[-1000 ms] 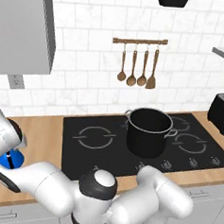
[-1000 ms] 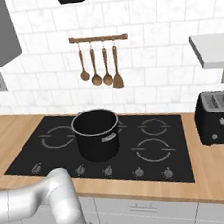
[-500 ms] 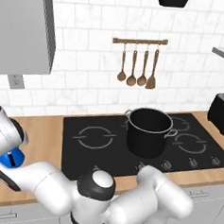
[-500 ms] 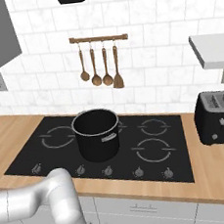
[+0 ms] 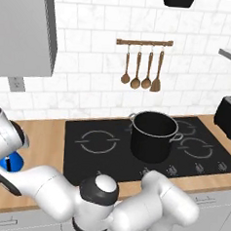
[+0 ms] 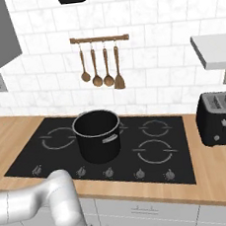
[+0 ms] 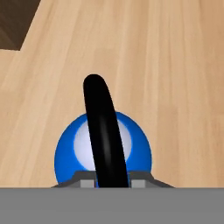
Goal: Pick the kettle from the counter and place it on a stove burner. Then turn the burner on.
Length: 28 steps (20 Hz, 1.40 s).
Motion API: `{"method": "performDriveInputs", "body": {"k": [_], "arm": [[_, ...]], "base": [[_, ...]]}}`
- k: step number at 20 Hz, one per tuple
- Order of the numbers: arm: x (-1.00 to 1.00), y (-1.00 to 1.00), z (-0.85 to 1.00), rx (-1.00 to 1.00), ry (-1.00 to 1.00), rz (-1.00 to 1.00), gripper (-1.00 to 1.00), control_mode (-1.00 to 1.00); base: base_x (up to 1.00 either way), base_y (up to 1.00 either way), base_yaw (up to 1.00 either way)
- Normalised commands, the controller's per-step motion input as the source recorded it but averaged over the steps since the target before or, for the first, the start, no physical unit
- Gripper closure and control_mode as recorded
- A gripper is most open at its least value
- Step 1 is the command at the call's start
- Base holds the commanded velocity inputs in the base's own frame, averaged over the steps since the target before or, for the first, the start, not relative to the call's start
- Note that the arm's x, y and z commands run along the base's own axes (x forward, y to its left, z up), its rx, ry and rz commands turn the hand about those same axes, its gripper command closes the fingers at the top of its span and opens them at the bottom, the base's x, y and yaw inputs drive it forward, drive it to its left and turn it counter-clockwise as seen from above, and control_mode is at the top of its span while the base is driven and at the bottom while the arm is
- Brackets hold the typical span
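Blue kettle [image 7: 103, 155], one, on counter [image 7: 166, 65]; one pot [image 5: 153, 136].

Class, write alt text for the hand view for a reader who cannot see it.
A small bright blue round kettle seen from directly above sits on the light-brown wood-grain counter, its thin black arched handle running up the middle of the picture. A dark patch fills the top left corner.
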Motion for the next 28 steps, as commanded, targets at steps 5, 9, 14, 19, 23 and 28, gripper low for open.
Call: {"method": "performDriveInputs", "body": {"k": [5,9,14,19,23,28], "arm": [[-0.02,0.0,0.0,0.0,0.0,0.0,1.0,-1.0],[-0.64,0.0,0.16,0.0,-0.12,0.0,1.0,-1.0],[-0.66,-0.14,0.39,0.0,-0.17,0.0,1.0,-1.0],[-0.19,-0.44,0.37,0.0,-0.1,-0.04,1.0,-1.0],[-0.01,-0.79,0.19,0.0,0.0,-0.12,1.0,-1.0],[-0.09,-0.8,0.07,0.0,0.0,-0.13,1.0,-1.0]], "base": [[0.0,0.0,0.0],[0.0,0.0,0.0],[0.0,0.0,0.0],[0.0,0.0,0.0],[0.0,0.0,0.0],[0.0,0.0,0.0]]}}
